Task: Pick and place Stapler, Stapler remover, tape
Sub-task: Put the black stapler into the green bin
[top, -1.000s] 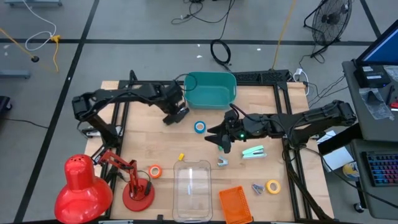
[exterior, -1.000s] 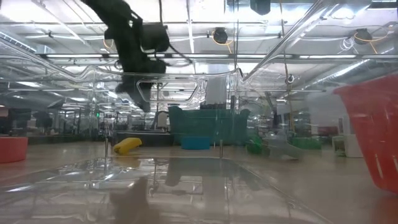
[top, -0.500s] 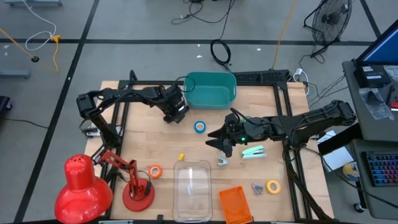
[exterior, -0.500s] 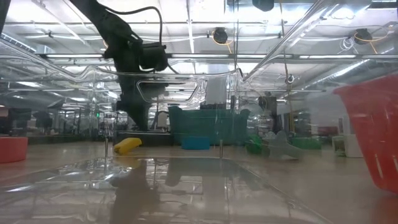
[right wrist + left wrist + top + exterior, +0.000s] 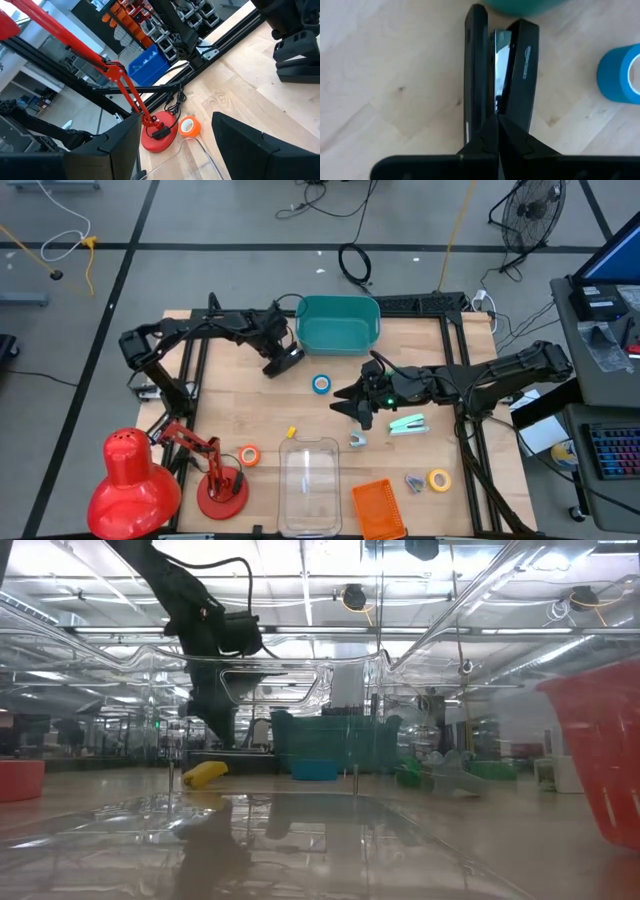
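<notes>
The left gripper is clamped on a black stapler, its fingers pinched together at the stapler's near end in the left wrist view. Over the last second that arm has swung: it first hung a little higher over the table, then came down with a small shift sideways, and now sits just beside the teal bin's left corner with the stapler end pointing out toward the blue tape. In the low view it has dropped from high in the picture to a lower hang, short of the bin. That reads as a carry well under way, with the drop into the bin the likely next step, though the stapler is not yet over the rim. The right gripper has barely shifted; it hovers with jaws wide and empty above the middle of the table, near the green stapler and the small metal remover. The rest is untouched: orange tape by the red lamp, yellow tape at the front right, both well apart from the bin. I cannot find a green tape roll in these views.
</notes>
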